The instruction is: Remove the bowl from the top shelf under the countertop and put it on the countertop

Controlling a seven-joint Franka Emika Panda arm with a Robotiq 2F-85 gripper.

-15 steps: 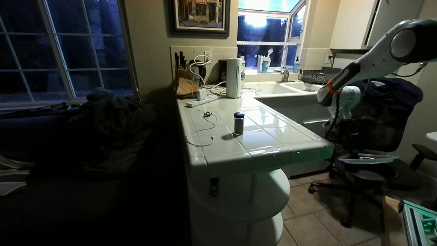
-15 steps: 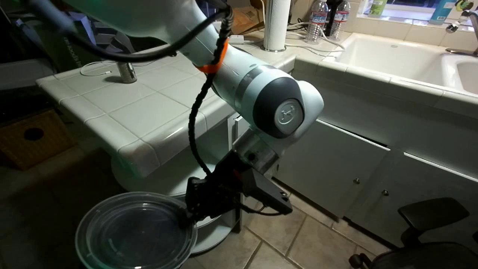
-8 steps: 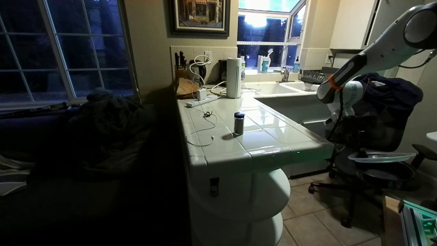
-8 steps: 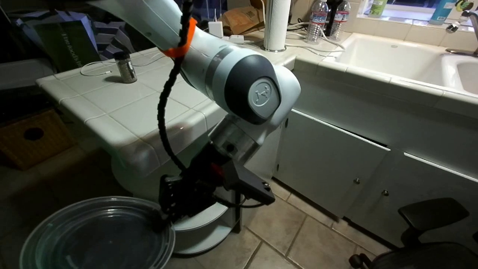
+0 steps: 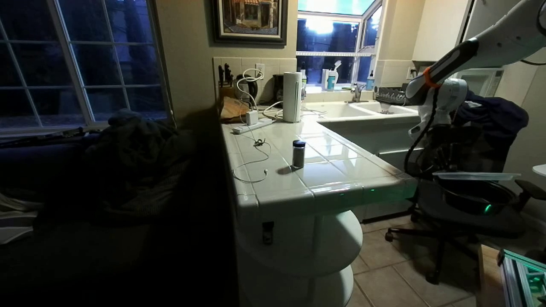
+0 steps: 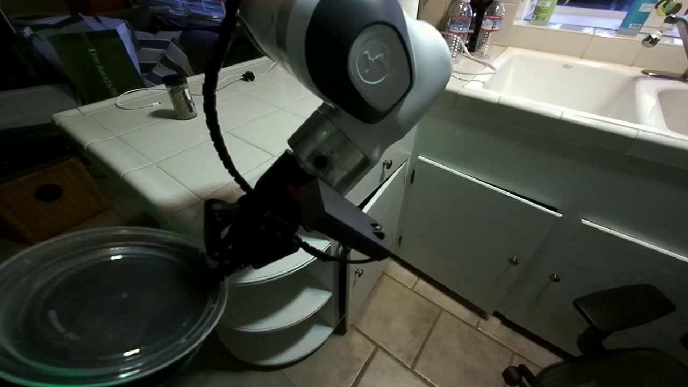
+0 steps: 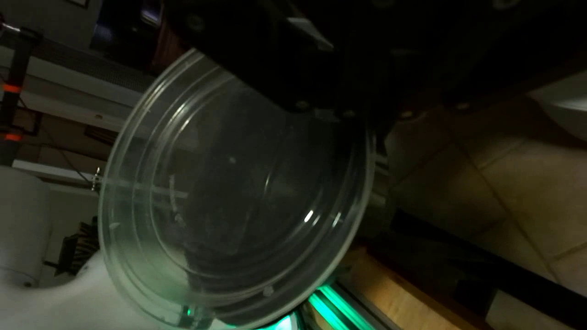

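The jaws are gripping the edge of the clear-topped bowl [image 6: 113,306], which is jutting from them, off the table [image 6: 183,161]. In an exterior view, the top shelf [image 6: 293,262] is showing behind the jaws, a capped jar [image 6: 181,101] standing beyond them on the table.

In an exterior view the jar [image 5: 298,155] stands mid-frame on the countertop [image 5: 281,187], the paper-towel roll [image 5: 292,97] behind it, the top shelf [image 5: 337,245] under the countertop at bottom centre, the bowl [image 5: 474,198] at right before the chair [image 5: 465,226].
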